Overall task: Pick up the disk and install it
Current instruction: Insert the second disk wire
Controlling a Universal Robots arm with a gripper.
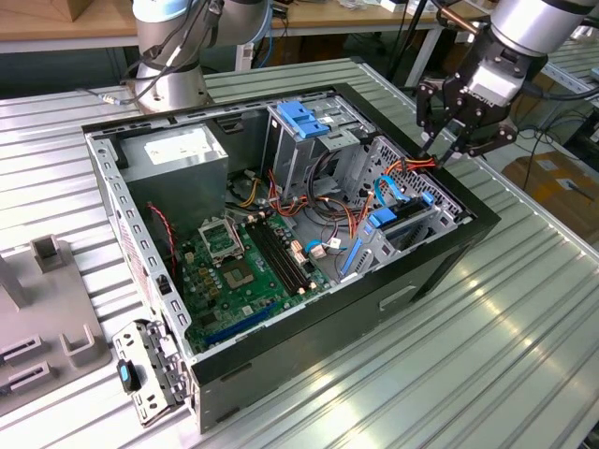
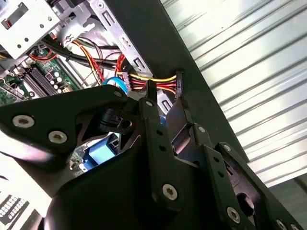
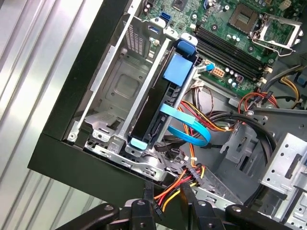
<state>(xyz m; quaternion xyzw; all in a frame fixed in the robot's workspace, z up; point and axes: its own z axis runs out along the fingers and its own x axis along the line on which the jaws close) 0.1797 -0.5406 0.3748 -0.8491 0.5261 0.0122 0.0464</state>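
The disk (image 3: 152, 122) stands on edge in the drive bay at the corner of the open computer case (image 1: 449, 248), its bright blue carrier frame showing at both ends. In the exterior view the disk (image 1: 404, 217) sits at the case's right side. My gripper (image 1: 438, 154) hovers just above the case wall, beyond the disk. It is open and apart from the disk. A yellow, red and black power cable with a black connector (image 2: 178, 84) lies across the gap between the fingertips (image 2: 151, 91). The gripper (image 3: 166, 191) shows in both wrist views, the wires (image 3: 177, 184) running between its tips.
A grey drive cage with a blue latch (image 1: 304, 117) stands at the back of the case. The motherboard (image 1: 243, 267) and power supply (image 1: 178, 154) fill the exterior view's left half. A blue data cable (image 3: 187, 127) loops beside the disk. Grey fixtures (image 1: 47, 318) sit on the ribbed table.
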